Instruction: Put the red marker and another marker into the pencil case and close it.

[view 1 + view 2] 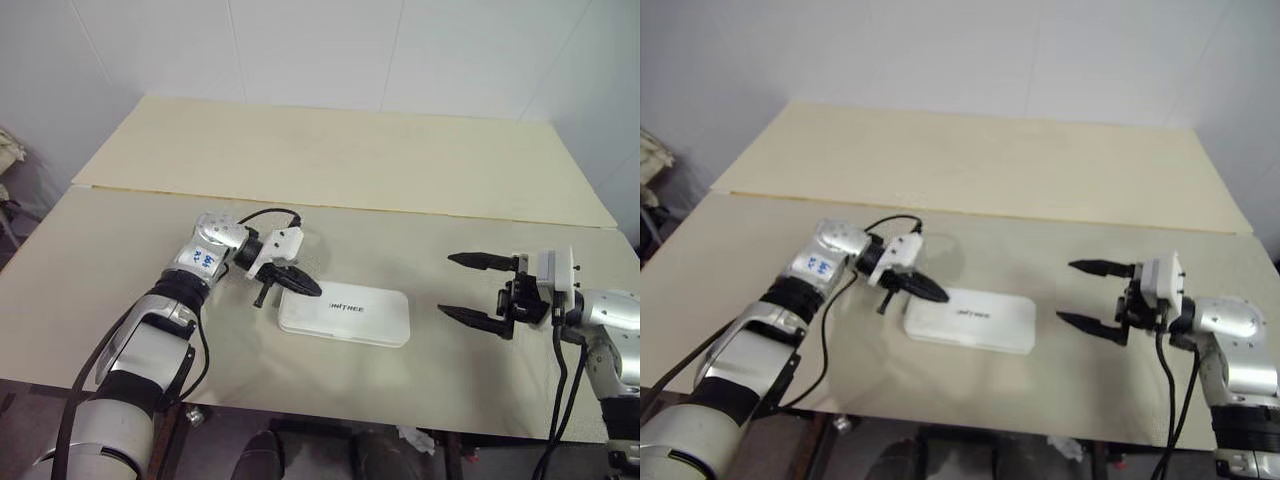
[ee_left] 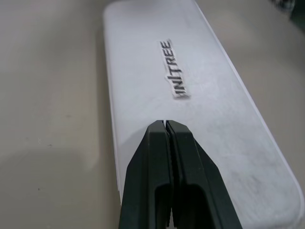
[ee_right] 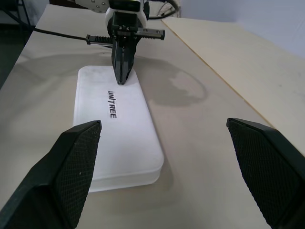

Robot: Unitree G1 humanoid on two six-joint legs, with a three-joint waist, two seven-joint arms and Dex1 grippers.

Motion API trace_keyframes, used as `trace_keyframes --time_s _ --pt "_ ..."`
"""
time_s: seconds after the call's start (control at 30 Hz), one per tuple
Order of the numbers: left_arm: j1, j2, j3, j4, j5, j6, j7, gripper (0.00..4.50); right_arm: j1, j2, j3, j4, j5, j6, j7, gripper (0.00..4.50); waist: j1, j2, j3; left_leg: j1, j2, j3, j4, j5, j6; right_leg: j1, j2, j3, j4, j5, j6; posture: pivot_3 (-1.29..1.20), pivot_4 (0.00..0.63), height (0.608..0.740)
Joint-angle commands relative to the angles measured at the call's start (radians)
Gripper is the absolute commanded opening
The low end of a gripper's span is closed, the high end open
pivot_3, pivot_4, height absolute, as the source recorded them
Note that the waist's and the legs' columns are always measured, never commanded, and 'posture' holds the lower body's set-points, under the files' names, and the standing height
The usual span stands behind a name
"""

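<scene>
the pencil case [image 1: 344, 316] lies shut and flat on the table [image 1: 400, 170], its long axis running from the left gripper [image 1: 303, 286] toward the right gripper [image 1: 478, 289]. the left fingers are pressed together, empty, tips over the lid's near end; contact unclear. the right fingers spread wide, empty, well apart from the case's other end. the lid reads "unitree".

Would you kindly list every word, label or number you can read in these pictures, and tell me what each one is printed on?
"UNITREE": dark letters on the closed lid of the white pencil case; in the left wrist view the first letter is unclear.
Blue sticker on the left forearm: marks too small to read.
</scene>
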Motion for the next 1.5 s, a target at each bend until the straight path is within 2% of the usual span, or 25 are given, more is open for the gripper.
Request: trace_keyframes --time_s 0.03,0.23,0.37,0.6,0.63,0.73,0.87,1.03,1.2,1.5 --pt "0.039 0.014 -0.067 0.046 0.115 -0.055 -0.068 0.04 -0.003 -0.005 -0.021 -0.037 0.012 -0.004 -0.011 4.5 -0.005 0.0 -0.001 0.003 0.0 0.0 0.0 0.0 0.0 0.003 0.0 0.0 -0.001 0.0 0.0 0.0 0.15 0.74" --pt "0.025 0.004 -0.026 0.074 0.124 -0.072 -0.005 0.04 -0.008 -0.005 -0.02 -0.034 0.01 -0.003 -0.019 4.5 -0.009 0.001 -0.001 0.008 0.0 0.001 0.0 0.0 0.001 0.009 0.0 0.002 -0.002 0.0 0.0 0.0 0.15 0.74" --pt "0.055 0.01 0.103 0.015 0.022 -0.055 0.048 0.04 -0.009 -0.004 -0.019 -0.029 0.006 -0.006 -0.024 4.5 -0.015 0.001 -0.001 0.015 0.001 0.001 -0.002 -0.001 0.001 0.015 0.0 0.002 -0.004 0.0 -0.001 0.0 0.15 0.74" --pt "0.164 0.033 0.228 -0.158 -0.022 0.016 0.158 0.04 -0.022 -0.007 -0.011 -0.016 0.008 -0.002 -0.013 4.5 -0.021 0.0 0.0 0.011 0.001 0.0 -0.007 -0.001 0.0 0.01 -0.001 0.001 -0.004 -0.001 0.0 0.0 0.15 0.74" --pt "0.205 0.036 0.253 -0.229 -0.049 0.041 0.175 0.46 -0.026 -0.007 -0.009 -0.013 0.007 -0.002 -0.01 4.5 -0.023 0.0 0.0 0.009 0.002 0.0 -0.007 -0.001 0.0 0.007 -0.001 0.001 -0.004 -0.001 0.0 0.0 0.15 0.74" --pt "0.305 0.043 0.306 -0.405 -0.115 0.103 0.202 1.29 -0.037 -0.007 -0.004 -0.004 0.005 -0.003 -0.008 4.5 -0.022 0.001 0.0 -0.001 0.003 0.0 -0.007 -0.001 0.0 -0.003 -0.001 0.0 -0.001 -0.001 -0.001 0.0 0.15 0.74" --pt "0.442 0.071 0.389 -0.609 -0.205 0.173 0.248 2.65 -0.061 -0.006 0.011 0.016 -0.002 -0.005 0.004 4.5 -0.023 0.001 0.0 -0.001 0.004 0.0 -0.007 -0.001 0.0 -0.003 -0.002 0.0 -0.002 -0.001 0.0 0.0 0.15 0.74" --pt "0.549 0.096 0.431 -0.745 -0.255 0.215 0.274 4.36 -0.117 -0.002 0.031 0.067 -0.013 -0.011 0.034 4.5 -0.023 0.001 0.0 0.001 0.003 0.0 -0.005 -0.001 0.0 -0.001 -0.002 0.0 -0.002 -0.001 0.0 0.0 0.15 0.74" --pt "0.645 0.12 0.472 -0.863 -0.306 0.246 0.295 4.46 -0.179 0.003 0.052 0.137 -0.022 -0.024 0.076 4.5 -0.023 0.001 0.0 0.001 0.004 0.0 -0.006 -0.001 0.0 -0.001 -0.003 0.0 -0.003 -0.001 -0.001 0.0 0.15 0.74" --pt "0.806 0.282 0.581 -0.974 -0.378 0.283 0.24 4.46 -0.227 -0.014 0.065 0.212 -0.03 -0.008 0.15 4.5 -0.028 0.001 0.0 0.001 0.004 0.001 -0.011 -0.001 0.0 -0.002 -0.004 0.0 -0.005 -0.001 -0.002 0.0 0.15 0.74"
